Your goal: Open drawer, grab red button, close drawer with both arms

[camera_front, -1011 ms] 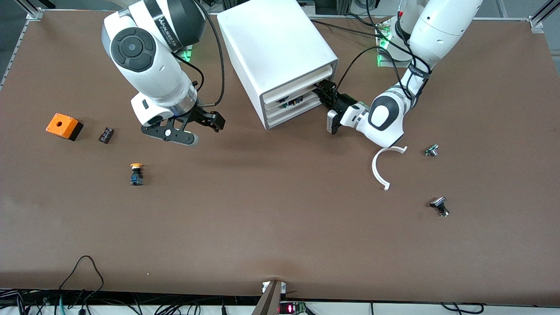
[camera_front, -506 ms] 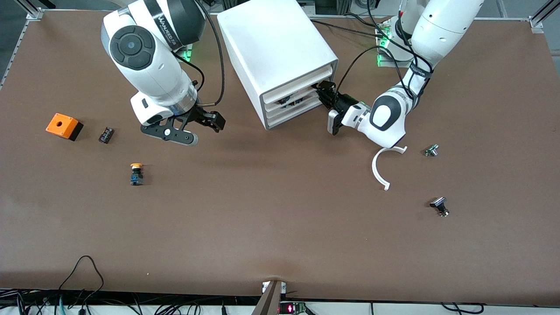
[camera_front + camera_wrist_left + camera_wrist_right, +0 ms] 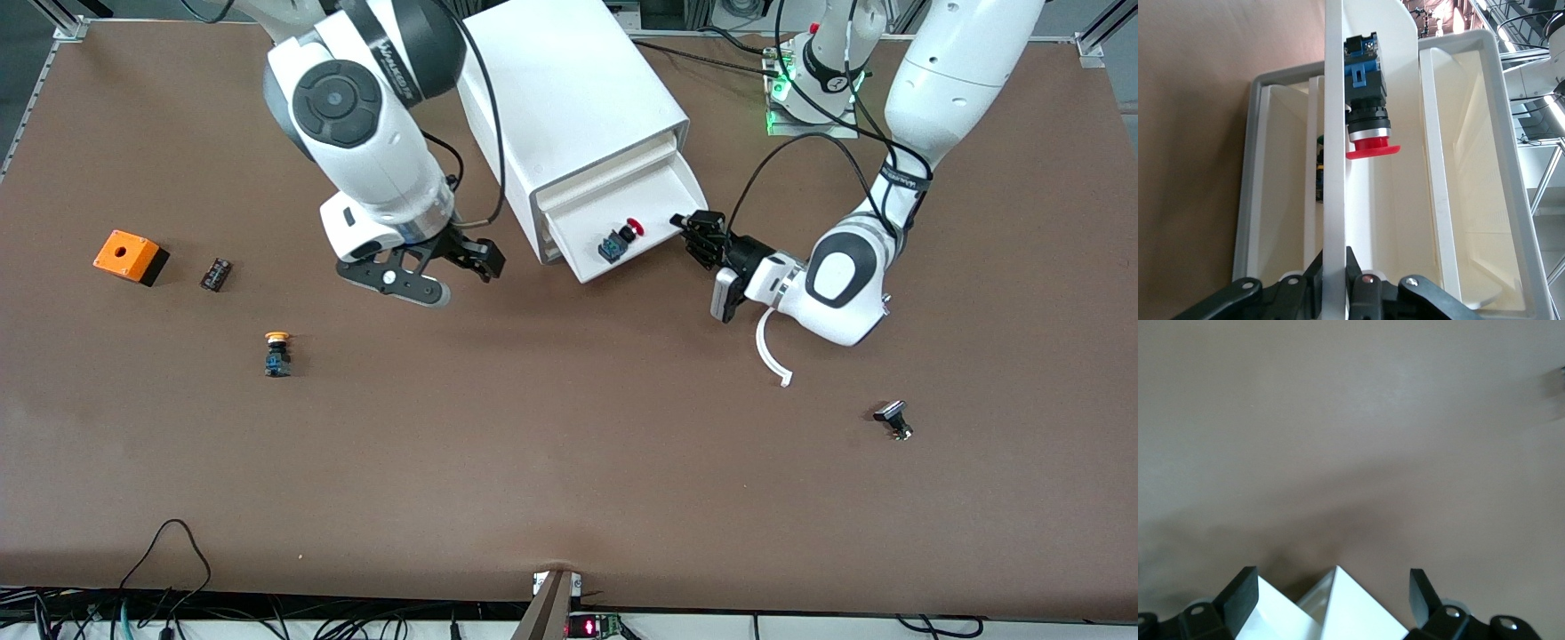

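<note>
The drawer (image 3: 658, 200) stands pulled out of the white cabinet (image 3: 569, 89). The red-capped button (image 3: 622, 238) lies on its side inside it, with its red cap toward my left gripper. My left gripper (image 3: 698, 233) is shut on the drawer's front wall at the end toward the left arm. The left wrist view shows its fingers (image 3: 1310, 293) clamping that wall, with the button (image 3: 1365, 113) in the drawer (image 3: 1471, 167). My right gripper (image 3: 476, 258) is open and empty above the table beside the cabinet. A white corner (image 3: 1358, 613) shows between its fingertips (image 3: 1245, 587).
An orange box with a hole (image 3: 130, 256), a small dark part (image 3: 215, 274) and a yellow-capped button (image 3: 277, 353) lie toward the right arm's end. A white curved piece (image 3: 772, 351) and a small black part (image 3: 893, 420) lie near the left arm.
My left gripper has pulled the drawer out toward the front camera, and the red button now shows. My right arm has moved toward the cabinet.
</note>
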Robot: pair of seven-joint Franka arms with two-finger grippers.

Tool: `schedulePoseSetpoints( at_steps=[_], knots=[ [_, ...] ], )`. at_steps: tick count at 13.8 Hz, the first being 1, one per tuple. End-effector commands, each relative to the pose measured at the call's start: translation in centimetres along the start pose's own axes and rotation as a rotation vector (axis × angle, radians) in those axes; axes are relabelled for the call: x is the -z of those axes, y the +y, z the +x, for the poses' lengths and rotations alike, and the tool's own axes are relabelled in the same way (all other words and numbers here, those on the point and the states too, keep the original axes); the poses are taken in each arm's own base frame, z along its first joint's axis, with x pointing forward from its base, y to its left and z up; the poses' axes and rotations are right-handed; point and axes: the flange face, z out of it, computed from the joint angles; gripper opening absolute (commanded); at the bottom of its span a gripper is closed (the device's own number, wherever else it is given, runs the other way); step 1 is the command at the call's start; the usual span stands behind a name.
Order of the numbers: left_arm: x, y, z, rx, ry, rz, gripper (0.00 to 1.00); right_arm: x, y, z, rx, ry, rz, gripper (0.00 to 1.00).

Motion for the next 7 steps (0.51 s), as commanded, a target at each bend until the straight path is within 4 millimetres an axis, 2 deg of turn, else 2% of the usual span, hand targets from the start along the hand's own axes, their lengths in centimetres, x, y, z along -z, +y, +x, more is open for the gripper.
schedulePoseSetpoints(
  at_steps=[1, 3, 4, 5, 6, 7],
  knots=[
    [2.8, -1.7, 0.7, -0.038, 0.025, 0.032, 0.0, 0.0, -3.2, 0.3, -0.04, 0.016, 0.035, 1.0],
    [4.0, -1.5, 1.1, -0.05, 0.041, 0.044, 0.0, -1.0, -5.0, 0.1, -0.044, 0.034, 0.066, 1.0],
    [4.1, -1.5, 1.1, -0.047, 0.043, 0.044, 0.04, -1.3, -5.7, -0.3, -0.046, 0.047, 0.081, 1.0],
    [3.9, -1.3, 1.1, -0.052, 0.038, 0.038, 0.62, -2.1, -6.4, -0.4, -0.068, 0.057, 0.091, 1.0],
    [4.1, -1.1, 1.2, -0.079, 0.036, 0.037, 0.99, -2.3, -7.1, -0.8, -0.085, 0.068, 0.107, 1.0],
    [4.7, -0.7, 1.7, -0.112, 0.041, 0.038, 1.0, -2.9, -8.0, -1.4, -0.099, 0.069, 0.115, 1.0]
  ],
)
